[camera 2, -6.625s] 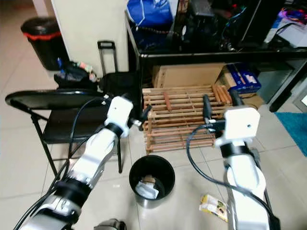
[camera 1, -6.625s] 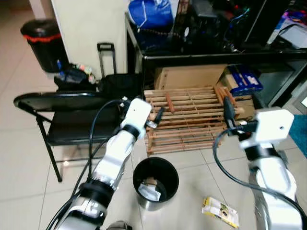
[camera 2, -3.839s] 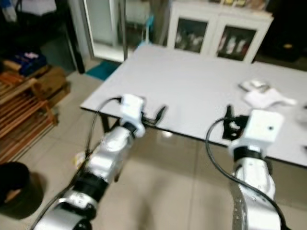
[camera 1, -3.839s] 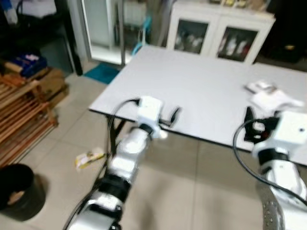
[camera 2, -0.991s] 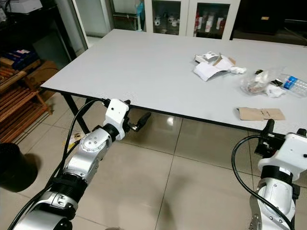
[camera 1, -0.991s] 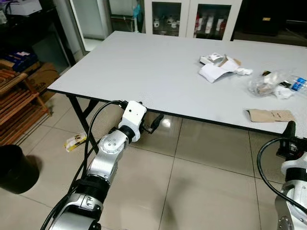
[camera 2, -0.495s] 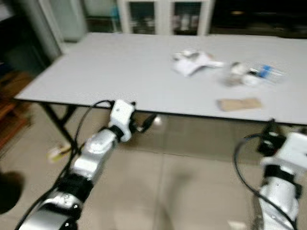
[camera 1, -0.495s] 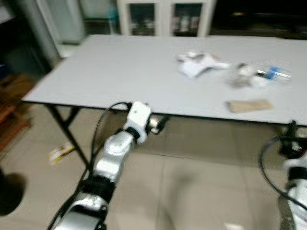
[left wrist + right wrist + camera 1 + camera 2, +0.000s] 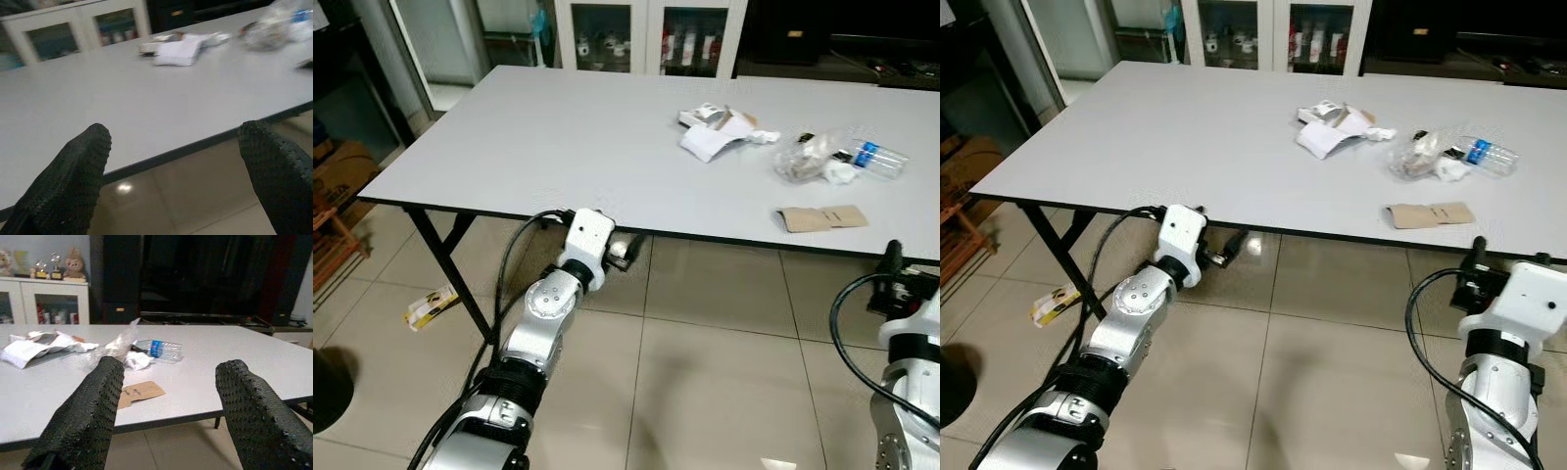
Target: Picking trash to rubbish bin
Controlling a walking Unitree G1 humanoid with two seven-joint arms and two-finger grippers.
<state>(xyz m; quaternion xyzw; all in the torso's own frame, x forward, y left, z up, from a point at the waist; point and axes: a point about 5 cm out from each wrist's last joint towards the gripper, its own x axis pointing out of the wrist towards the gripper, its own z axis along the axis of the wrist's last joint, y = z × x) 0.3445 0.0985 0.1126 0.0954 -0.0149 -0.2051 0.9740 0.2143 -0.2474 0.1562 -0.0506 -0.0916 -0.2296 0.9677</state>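
Trash lies on the far right part of a grey table (image 9: 558, 137): crumpled white paper (image 9: 715, 132), a clear plastic bag with a bottle (image 9: 827, 157), and a flat brown cardboard piece (image 9: 820, 217) near the front edge. A yellow wrapper (image 9: 431, 306) lies on the floor beside the left table leg. My left gripper (image 9: 625, 250) is held in front of the table's front edge, a little higher than the table top, open and holding nothing. My right gripper (image 9: 891, 259) is low in front of the cardboard piece (image 9: 139, 392), open and holding nothing.
A dark rubbish bin (image 9: 325, 387) stands on the floor at the far left edge. Glass-door cabinets (image 9: 636, 39) stand behind the table. Black table legs (image 9: 445, 264) reach the tiled floor on the left. A wooden rack (image 9: 328, 255) stands by the left wall.
The camera has swung from the bin and wooden rack to the table, and the picture is now sharp. Both arms have shifted but stay raised with open fingers.
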